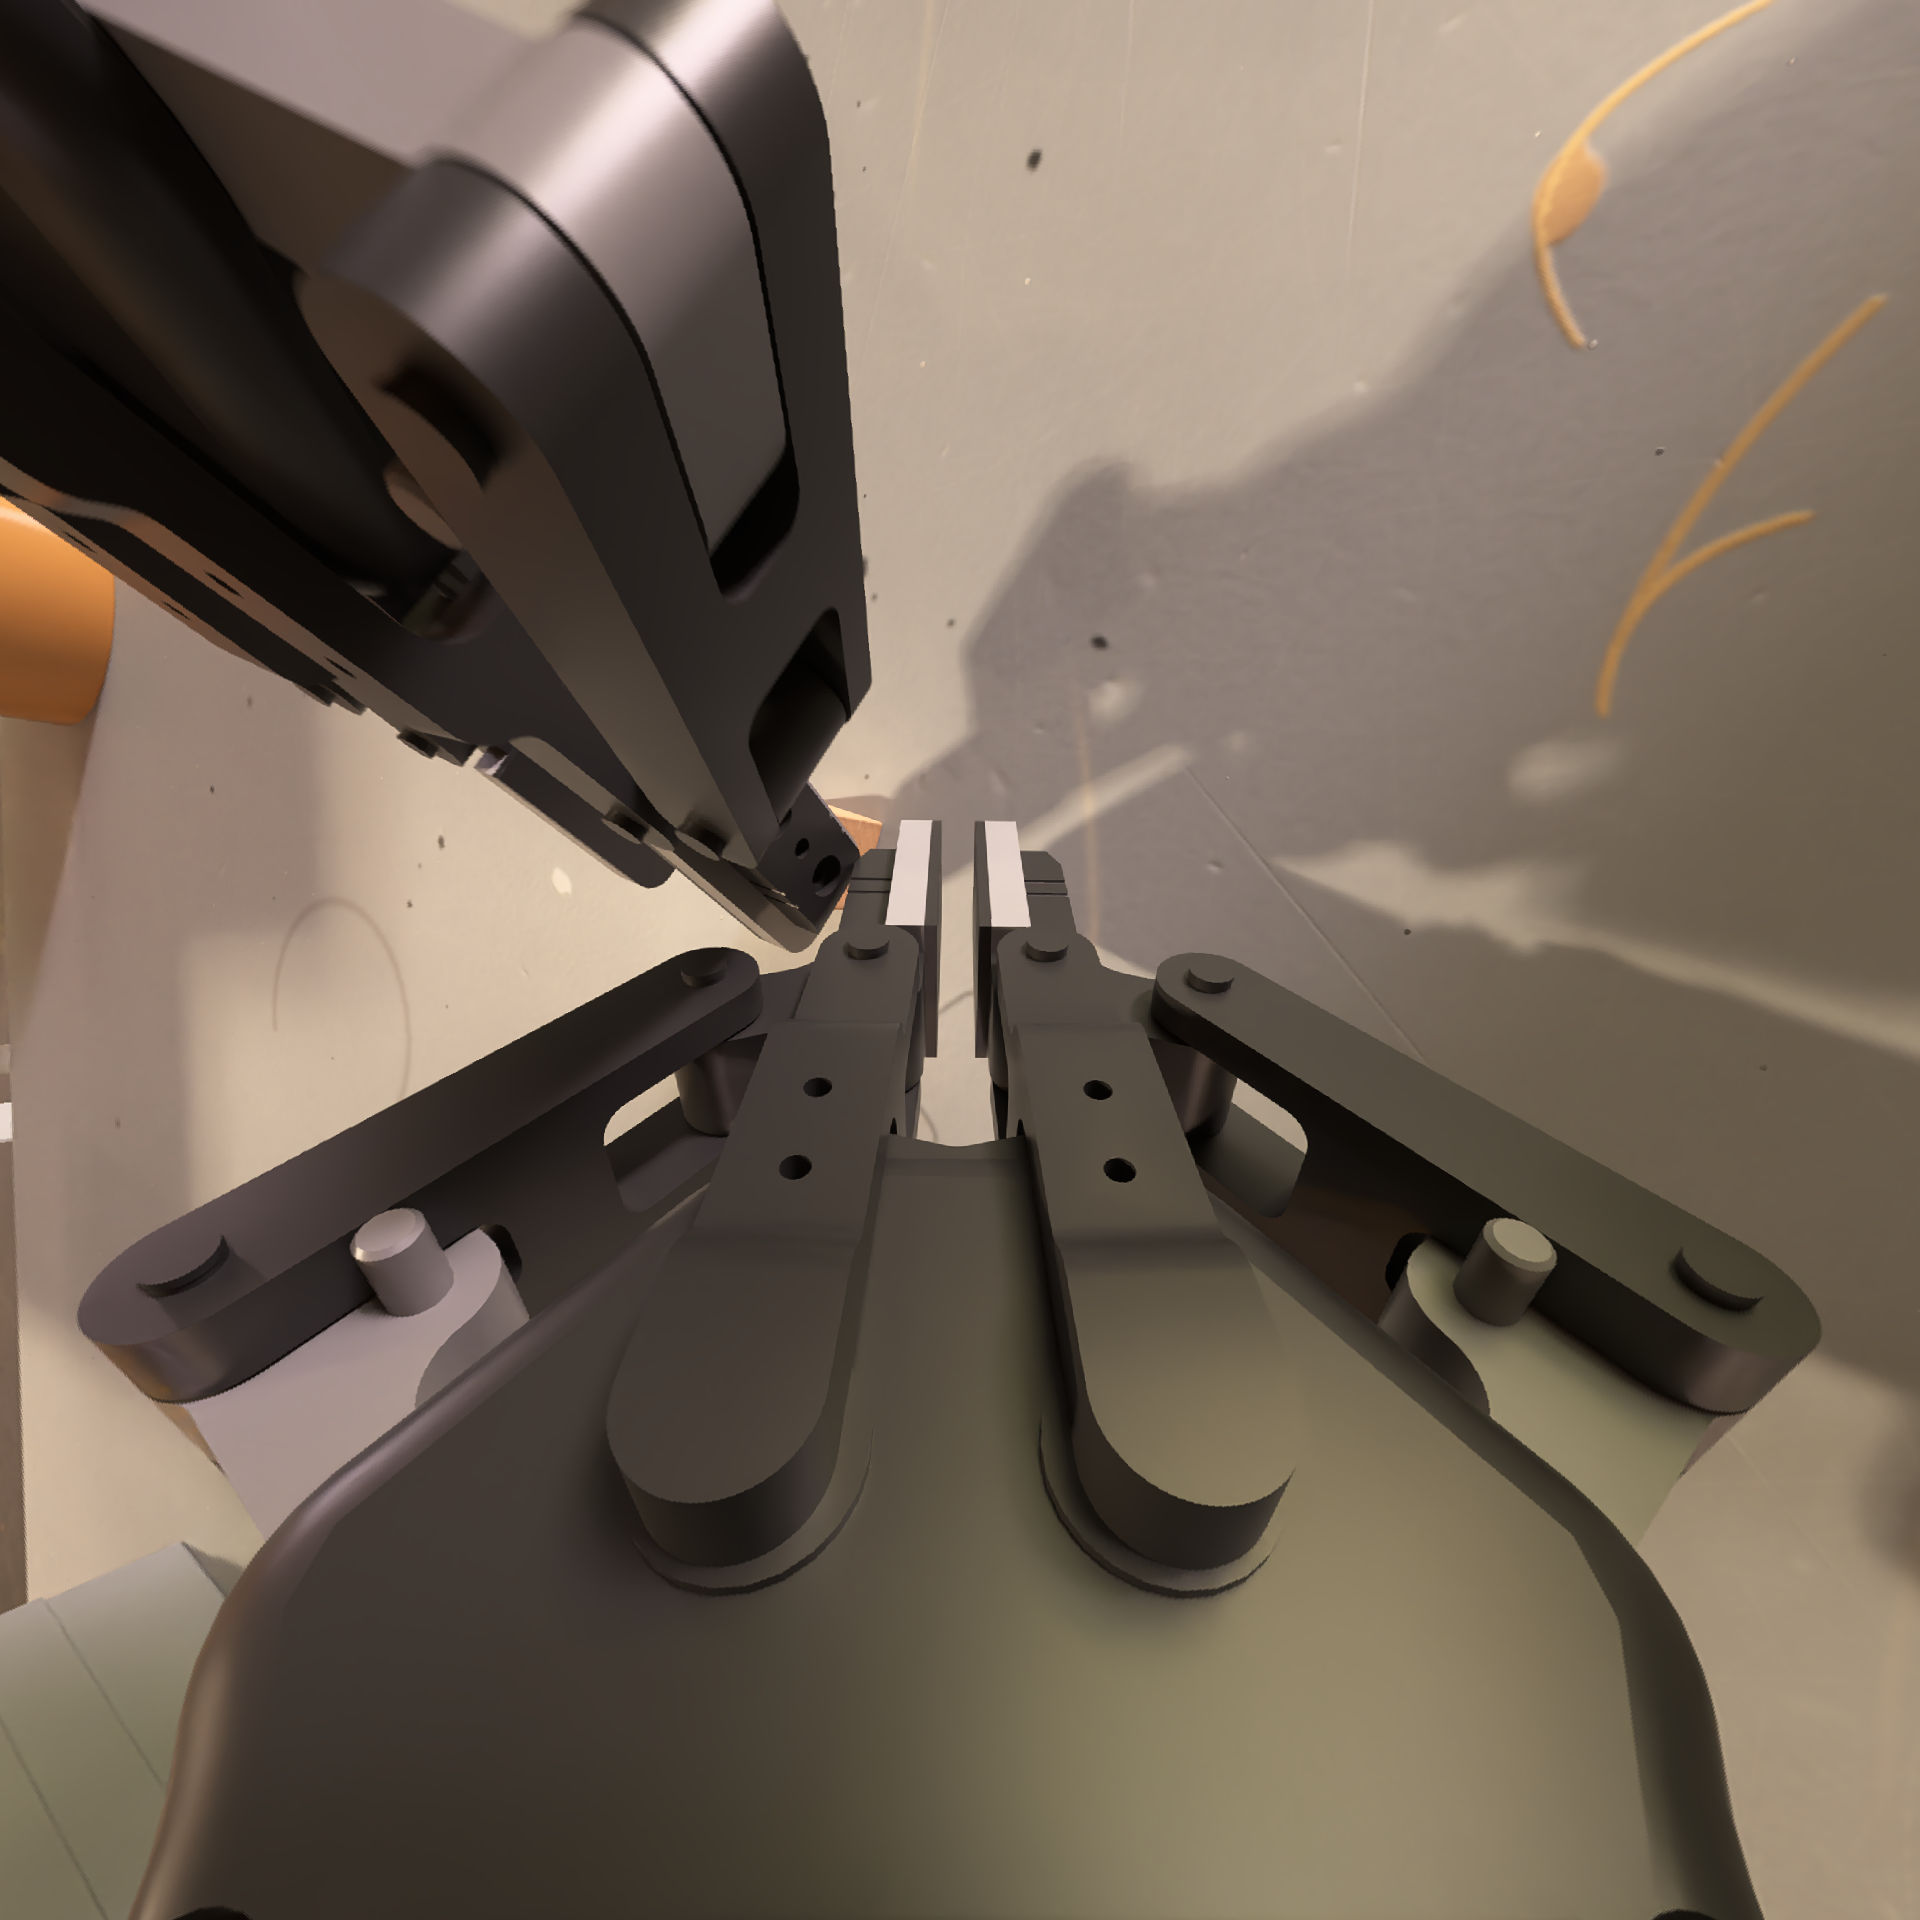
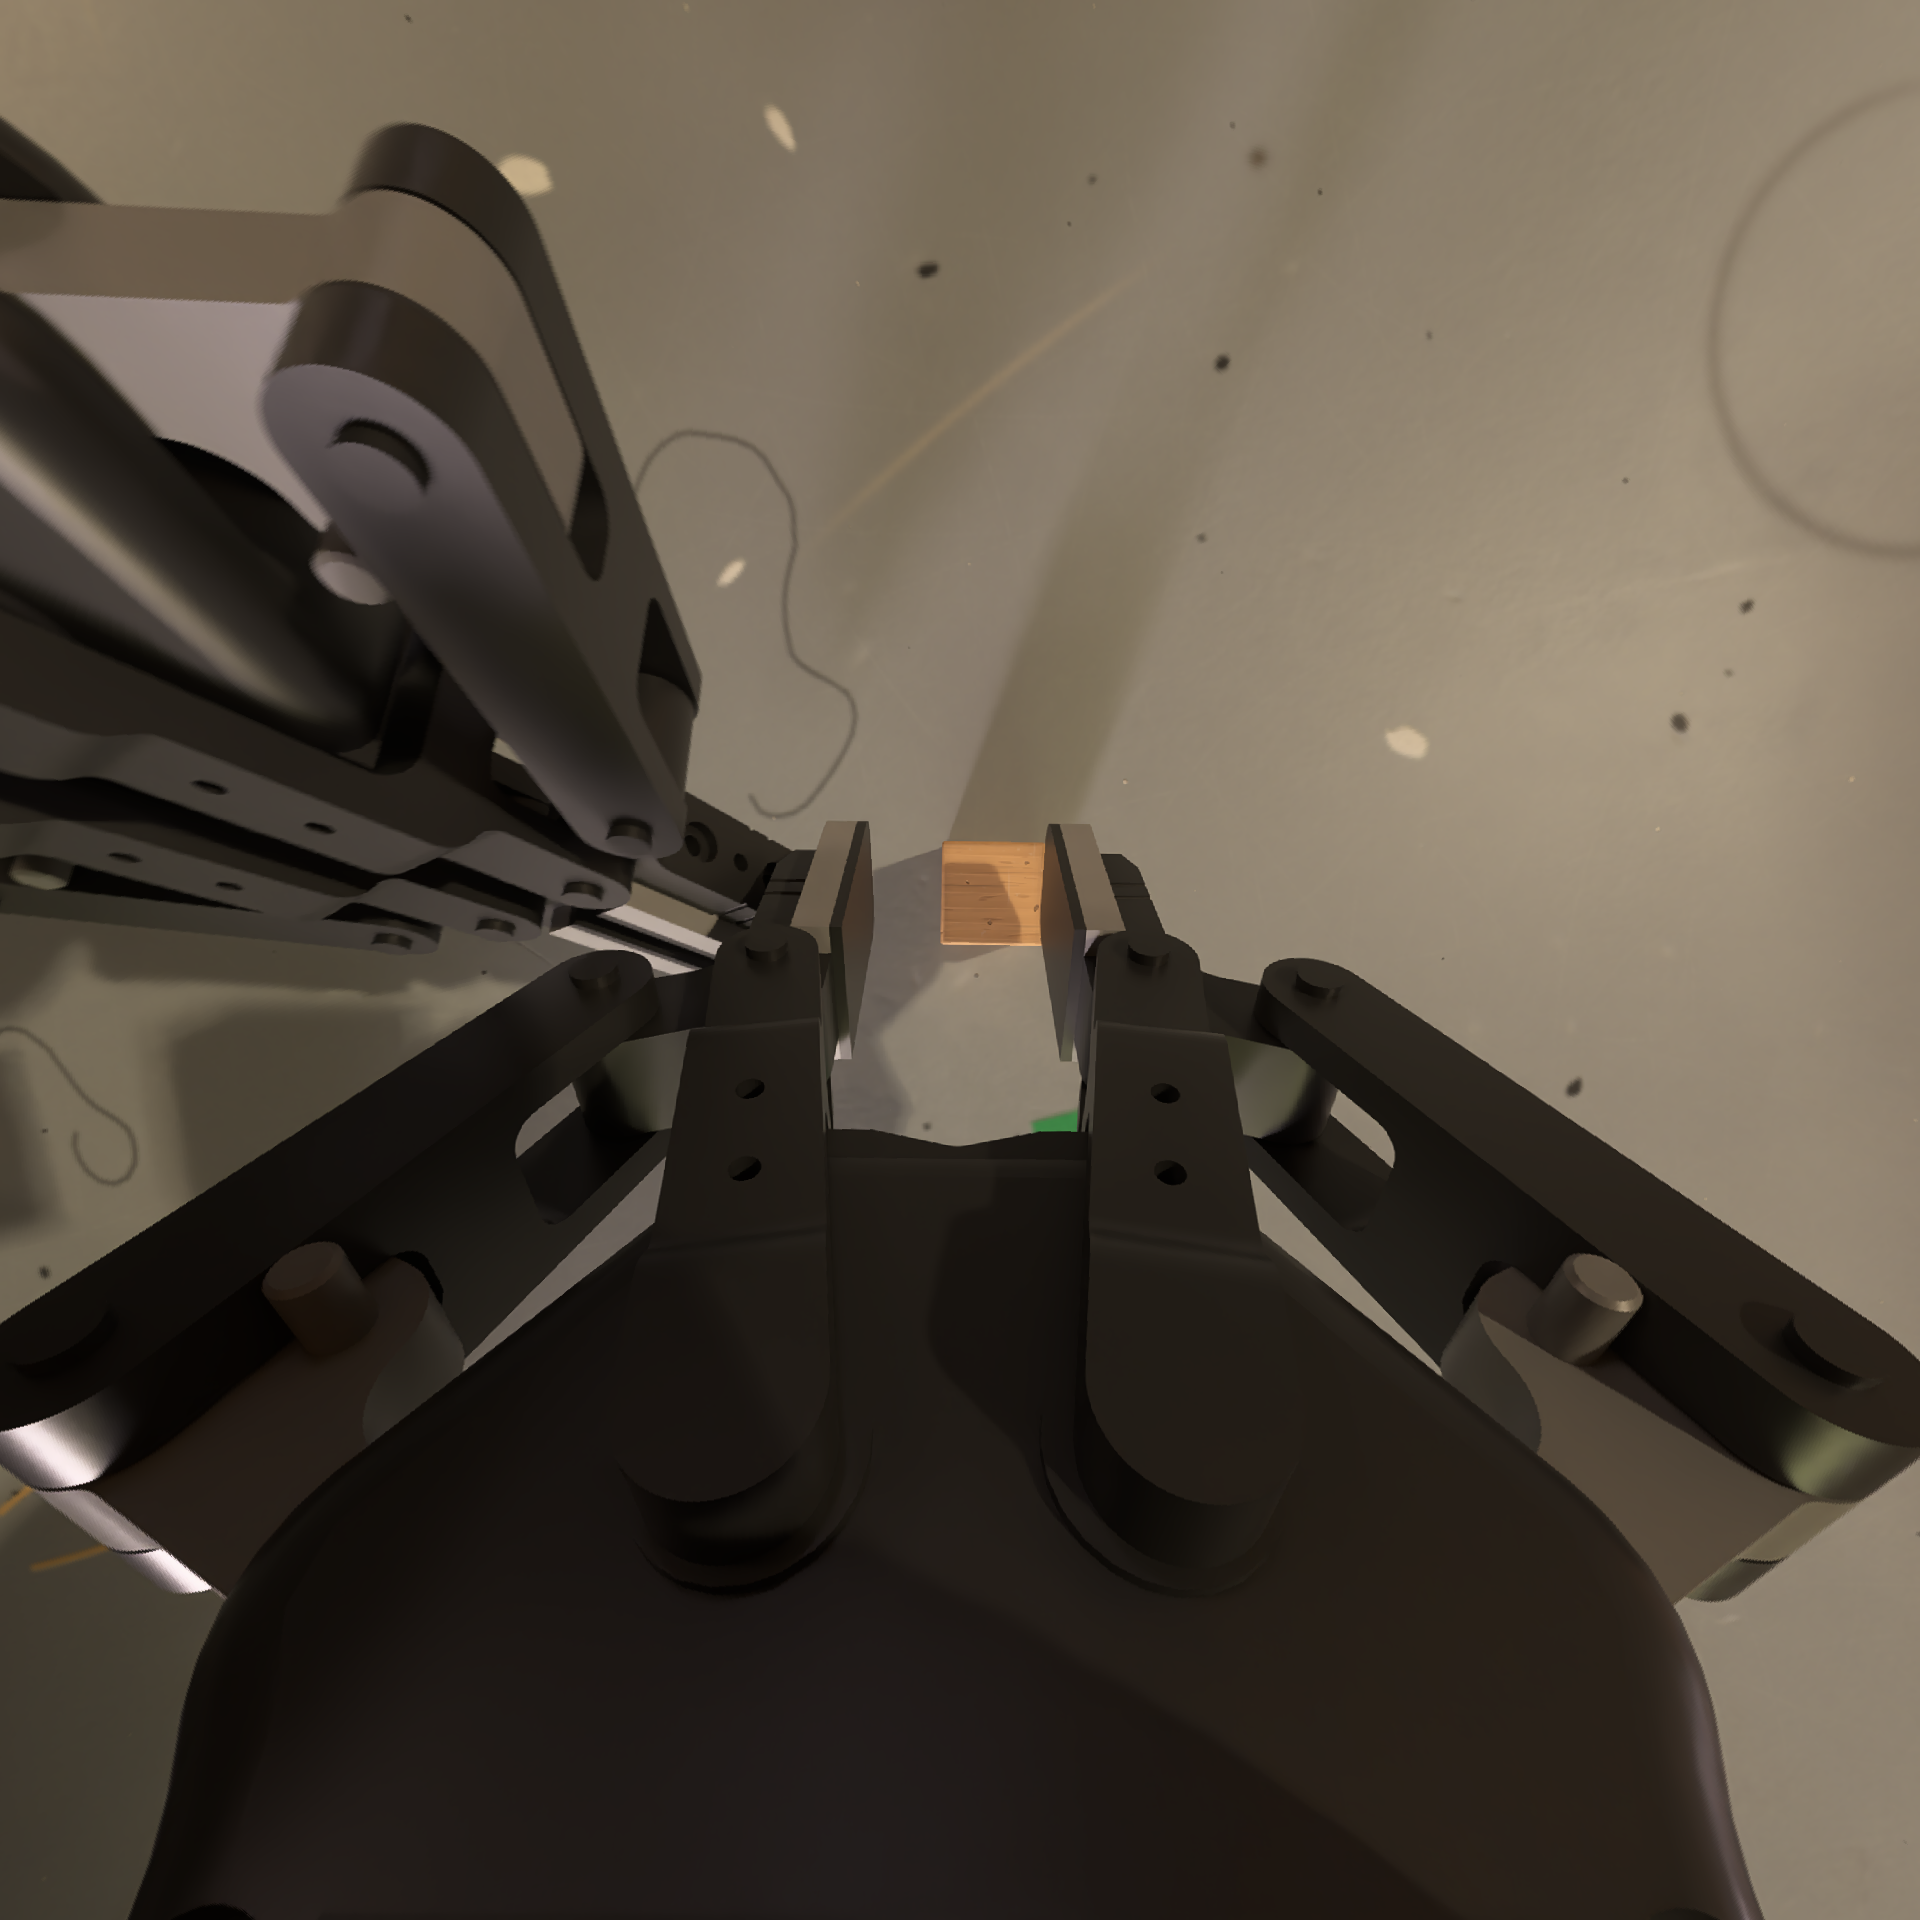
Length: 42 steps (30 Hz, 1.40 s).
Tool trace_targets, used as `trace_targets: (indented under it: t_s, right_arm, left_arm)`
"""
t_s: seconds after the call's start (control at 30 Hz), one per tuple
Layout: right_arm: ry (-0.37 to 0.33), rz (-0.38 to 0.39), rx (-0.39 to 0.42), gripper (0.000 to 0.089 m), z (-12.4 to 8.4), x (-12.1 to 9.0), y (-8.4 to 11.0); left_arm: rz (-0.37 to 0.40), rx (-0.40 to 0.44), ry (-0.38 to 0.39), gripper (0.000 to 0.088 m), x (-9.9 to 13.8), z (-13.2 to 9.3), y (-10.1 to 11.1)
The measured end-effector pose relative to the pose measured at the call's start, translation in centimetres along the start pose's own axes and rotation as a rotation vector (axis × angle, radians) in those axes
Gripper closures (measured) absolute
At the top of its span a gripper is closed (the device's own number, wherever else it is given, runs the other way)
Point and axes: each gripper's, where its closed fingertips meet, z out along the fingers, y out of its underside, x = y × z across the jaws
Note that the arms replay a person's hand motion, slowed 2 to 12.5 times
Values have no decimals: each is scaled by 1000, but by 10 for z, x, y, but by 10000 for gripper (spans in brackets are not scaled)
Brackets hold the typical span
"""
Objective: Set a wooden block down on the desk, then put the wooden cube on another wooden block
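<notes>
Both pincers crowd one wooden cube.

Small light wooden cube, square face up, flat on the speckled desk

The wooden cube is seen in pale, matt wood with fine grain lines. The left gripper and right gripper are finished in dark, smooth, faintly sheened metal. The desk is shown matt, speckled and scratched.
</notes>
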Motion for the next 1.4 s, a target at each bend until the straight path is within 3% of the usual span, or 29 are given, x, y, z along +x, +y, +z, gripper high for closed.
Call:
trace_targets:
  t_s: [0.27, 0.47, 0.9, 1.17, 1.4]
  right_arm:
    - [38, -6, -57, 605, 14, 4, 8]
    - [77, -31, -75, 692, 18, 9, 9]
    - [84, -61, -58, 690, 14, 15, 8]
    - [81, -67, -9, 690, -3, 19, 3]
    - [97, -93, 49, 690, -36, 21, 1]
  left_arm:
    - [3, 1, -2, 828, 0, 0, -1]
    - [-8, 2, -3, 814, -2, 0, -1]
    - [-13, 3, -12, 797, -4, 0, 0]
    - [-43, 3, 2, 799, -5, 1, 0]
    - [-59, -8, 12, 803, -5, 1, 1]
